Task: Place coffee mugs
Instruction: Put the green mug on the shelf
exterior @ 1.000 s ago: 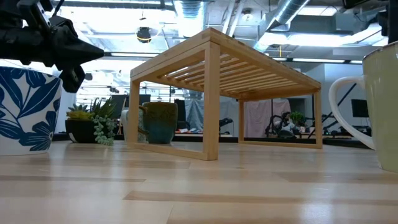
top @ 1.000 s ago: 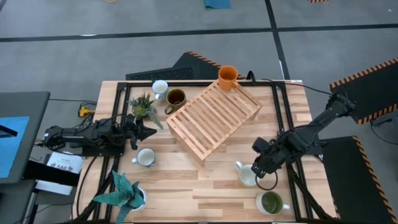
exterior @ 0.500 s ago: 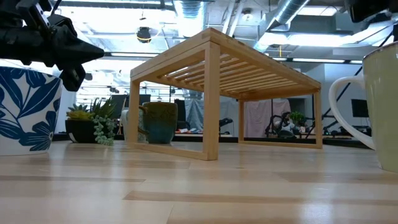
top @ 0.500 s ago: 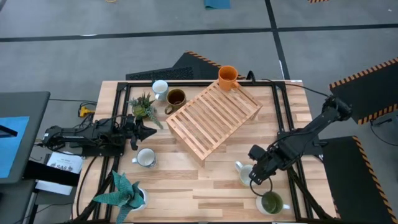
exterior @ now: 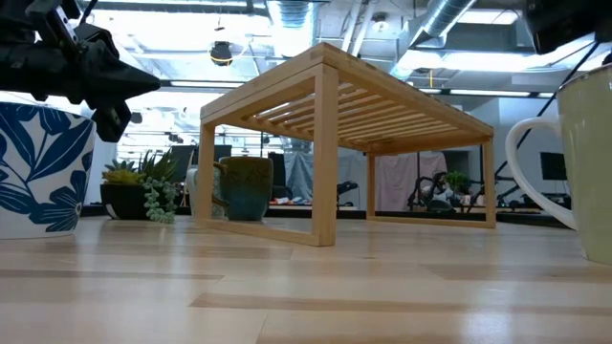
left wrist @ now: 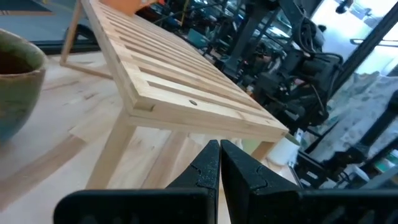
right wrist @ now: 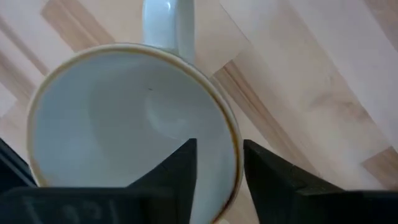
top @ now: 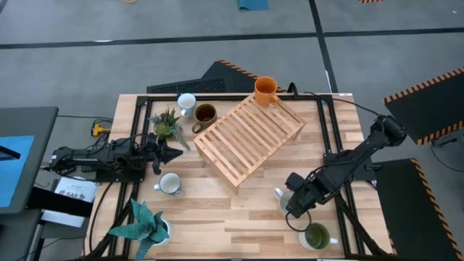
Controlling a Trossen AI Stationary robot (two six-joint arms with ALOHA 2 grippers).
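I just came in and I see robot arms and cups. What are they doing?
The right gripper is down over a white mug near the table's front right, with one finger inside the rim and one outside. It has not lifted it. The left gripper waits, shut, by the wooden rack. An orange mug sits at the rack's far corner.

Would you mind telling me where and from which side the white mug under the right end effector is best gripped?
Probably by the rim, from straight above. The white mug stands upright with its mouth open, and its handle points away from the right end effector, whose open fingers already straddle the rim wall a quarter turn round from the handle, one inside, one outside. The left end effector waits by the rack.
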